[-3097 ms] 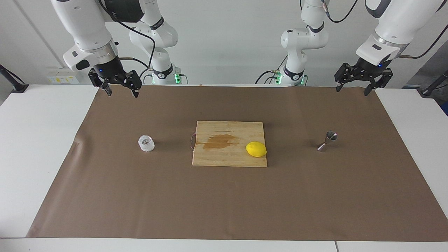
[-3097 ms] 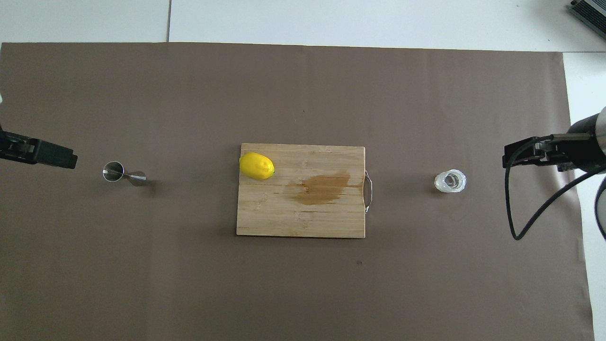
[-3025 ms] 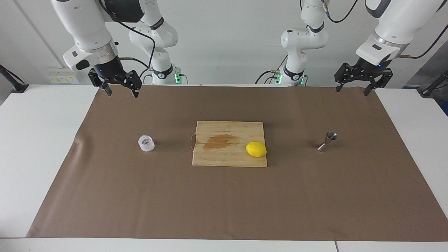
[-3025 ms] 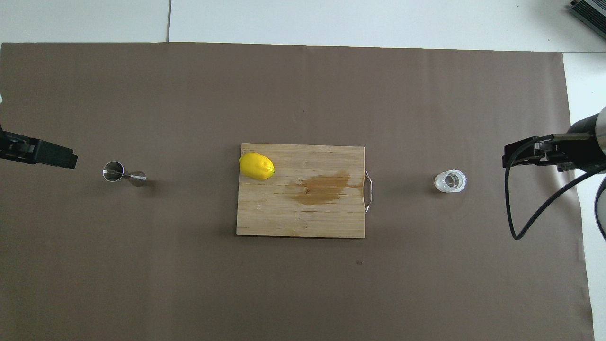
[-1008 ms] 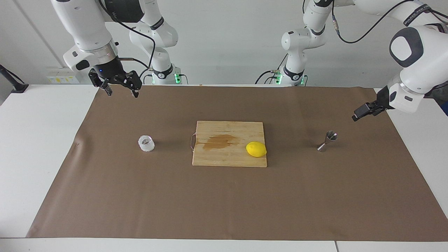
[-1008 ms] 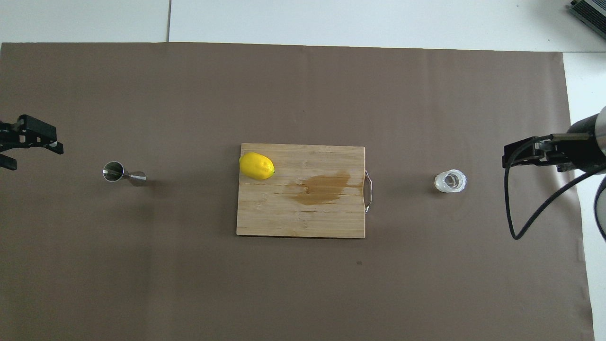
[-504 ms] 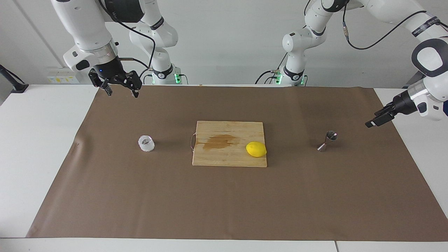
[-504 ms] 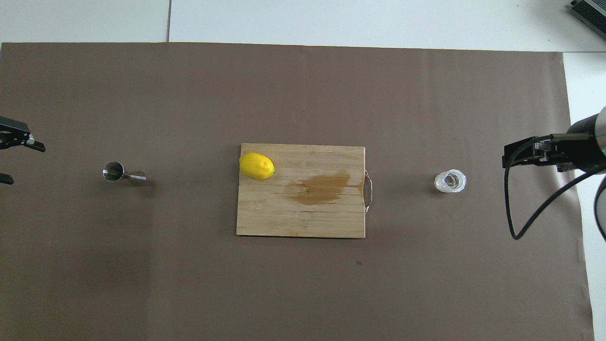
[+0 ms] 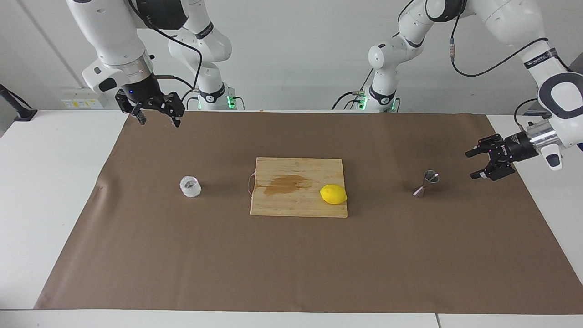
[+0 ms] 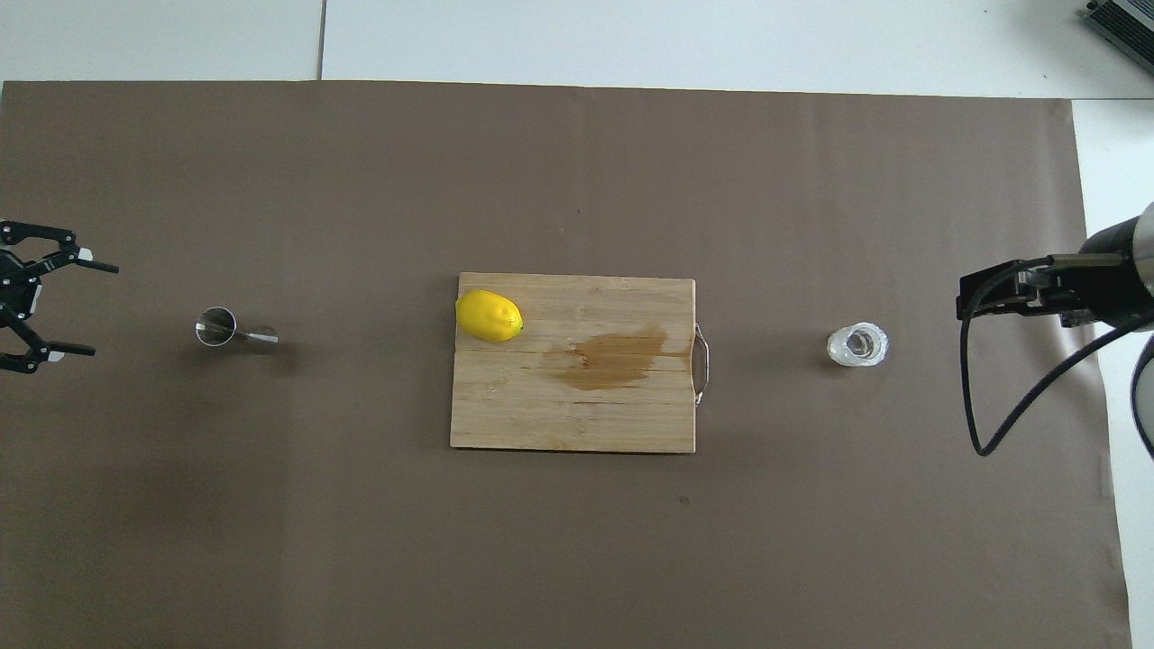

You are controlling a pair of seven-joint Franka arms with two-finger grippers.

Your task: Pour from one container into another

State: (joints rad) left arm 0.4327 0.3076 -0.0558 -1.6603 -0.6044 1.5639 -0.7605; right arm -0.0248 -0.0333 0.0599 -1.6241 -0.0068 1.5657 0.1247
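White tabletop (image 9: 45, 191) w/ big brown paper sheet (image 9: 291, 264) covering most of it, bare white strips at both ends. Plain white wall (image 9: 296, 54) at far edge. Small outlet plate (image 9: 75, 104) low on wall. Even, soft light, faint shadows.

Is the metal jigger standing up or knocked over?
Upright: the jigger stands on its lower cone on the brown mat, open mouth up, with nothing touching it.
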